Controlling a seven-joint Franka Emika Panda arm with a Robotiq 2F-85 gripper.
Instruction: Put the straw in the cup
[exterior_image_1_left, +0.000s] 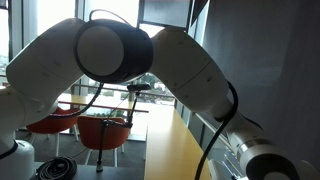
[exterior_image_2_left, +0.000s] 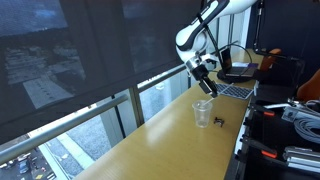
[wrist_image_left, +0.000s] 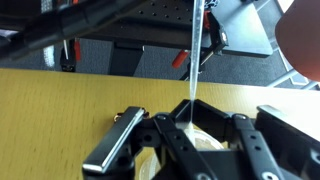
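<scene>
The gripper is closed on the straw. In the wrist view its black fingers meet around the thin, clear straw, which runs from the fingertips straight towards the top of the picture. The straw is held with its lower part in the cup. In an exterior view the gripper hangs above the clear plastic cup, and the straw is thin but can be made out there. The cup stands upright on the long wooden table that runs beside the window. A small black object lies on the wood just beside the cup, and an open laptop sits farther along the table behind the gripper. The white arm reaches down from the upper right of that view. In the wrist view the dark bar-shaped piece with a silver edge next to the fingers is part of the gripper. In an exterior view the arm fills most of the picture, with a strip of the table and red chairs behind it.
</scene>
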